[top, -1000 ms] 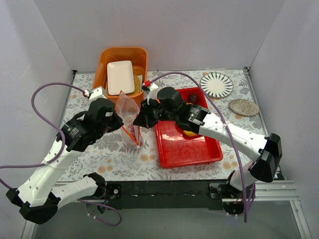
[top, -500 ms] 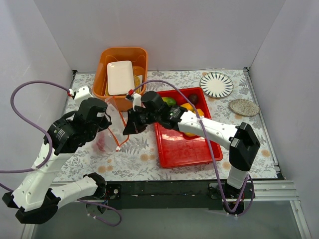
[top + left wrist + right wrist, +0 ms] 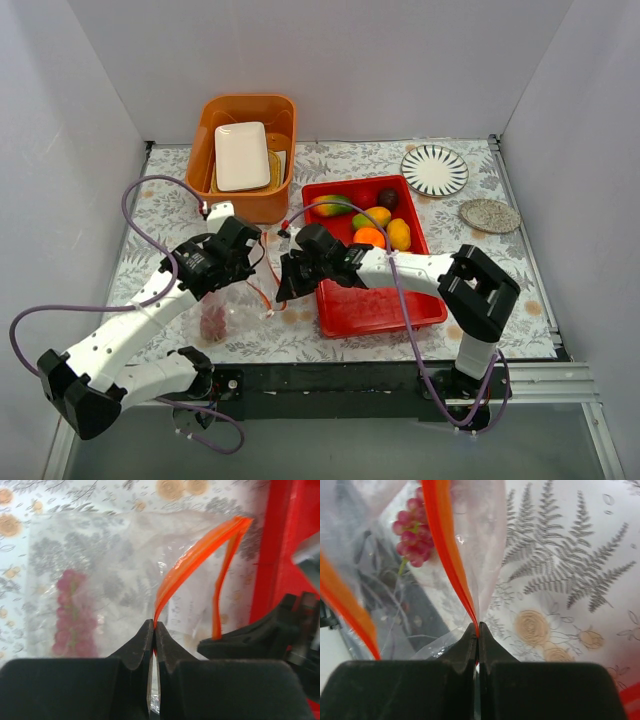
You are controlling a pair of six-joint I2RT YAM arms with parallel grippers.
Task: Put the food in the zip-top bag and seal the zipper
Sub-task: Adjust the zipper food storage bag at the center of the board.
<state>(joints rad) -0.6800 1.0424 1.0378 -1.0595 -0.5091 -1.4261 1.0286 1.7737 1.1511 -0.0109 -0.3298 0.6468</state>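
Zip-top bag [image 3: 228, 305] now low on surface [image 3: 340, 160] by front edge; second ago hung upright farther back. Grape bunch [image 3: 212, 322] inside. Left end effector [image 3: 152, 629] pinched tight on one zipper [image 3: 192, 565] lip, right end effector [image 3: 477, 630] on other; mouth parted. Beyond, red tray [image 3: 380, 310]: mangoes [image 3: 335, 206], orange [image 3: 369, 237] unloaded. Likely reset for loading; sealing far off.

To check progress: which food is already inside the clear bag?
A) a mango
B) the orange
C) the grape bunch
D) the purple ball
C: the grape bunch shows through the bag, while the orange lies in the red tray.
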